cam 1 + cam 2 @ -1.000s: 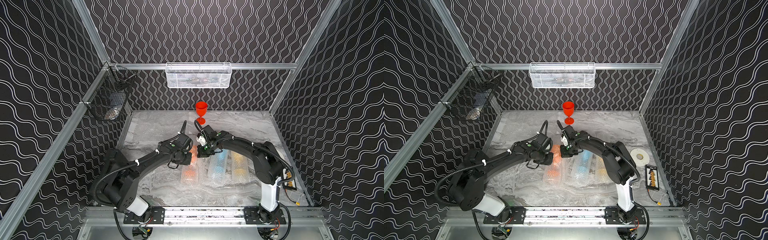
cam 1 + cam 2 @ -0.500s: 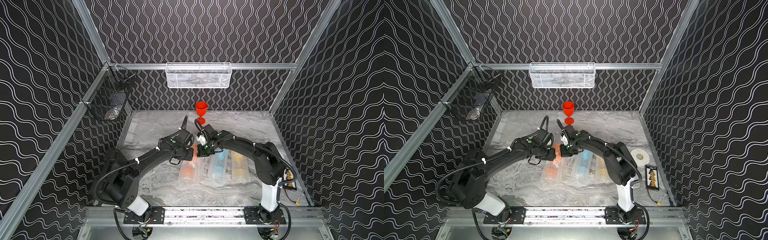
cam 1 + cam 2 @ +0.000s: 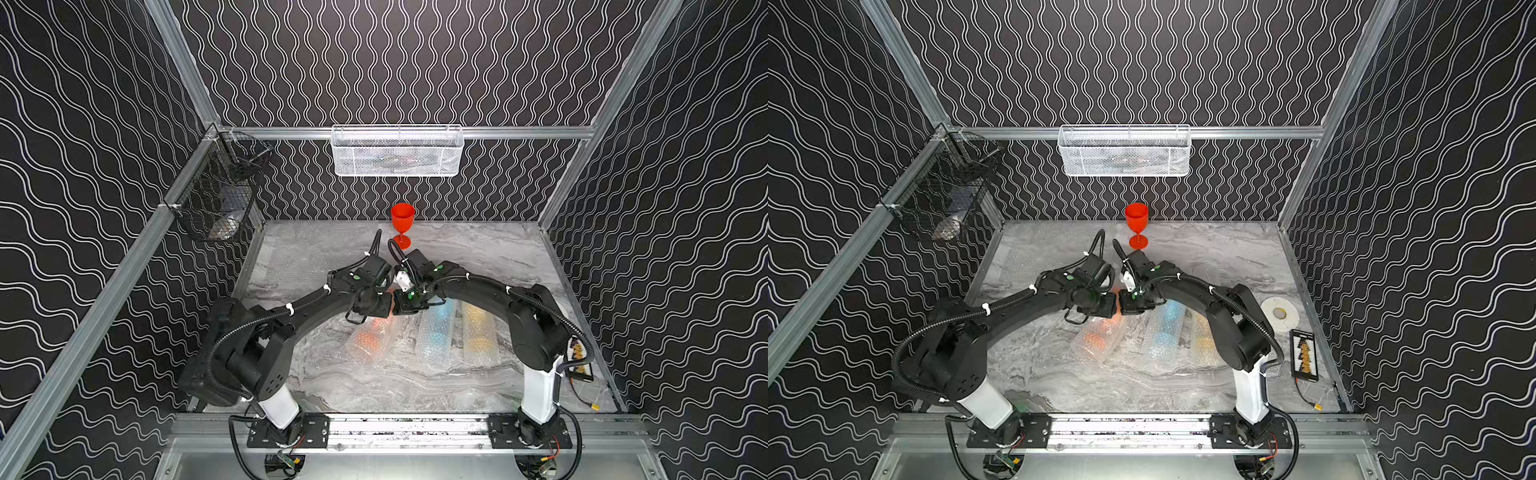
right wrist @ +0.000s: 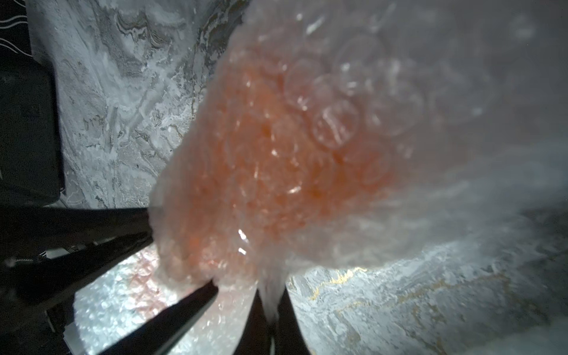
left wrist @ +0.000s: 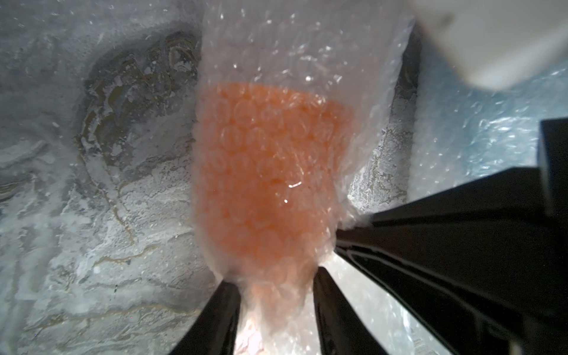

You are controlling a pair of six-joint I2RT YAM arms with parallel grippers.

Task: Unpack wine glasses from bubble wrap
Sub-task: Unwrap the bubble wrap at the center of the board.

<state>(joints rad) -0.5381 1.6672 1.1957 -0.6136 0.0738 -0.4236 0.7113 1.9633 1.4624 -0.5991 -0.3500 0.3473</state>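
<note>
The table (image 3: 478,257) is grey with swirly marks like stone. Black walls (image 3: 415,62) with white wavy lines stand all around it, with shiny metal bars (image 3: 399,132) along the edges. A white mesh basket (image 3: 397,151) hangs on the back wall, and a black wire basket (image 3: 212,199) hangs at the side. Well out to the side of the right fingers lie a white roll of tape (image 3: 1280,312) and a small black gadget (image 3: 1304,355) with orange marks, too small to read.

The left gripper (image 5: 273,278) has its fingers (image 5: 221,316) a little way apart, holding the thin end of the orange wine glass (image 5: 267,172), which is inside its bubble wrap (image 5: 307,46). The right gripper (image 4: 272,295) is pinched tight on a thin bit of that wrap, just beside the left fingers. The blue wine glass (image 3: 440,328) lies wrapped just beside the right fingers, and the yellow wine glass (image 3: 478,332) lies wrapped past it. The red wine glass (image 3: 402,216) stands bare and upright beyond both sets of fingers, near them but not touching. A flat sheet (image 3: 299,253) of wrap lies on the table beyond the left fingers
</note>
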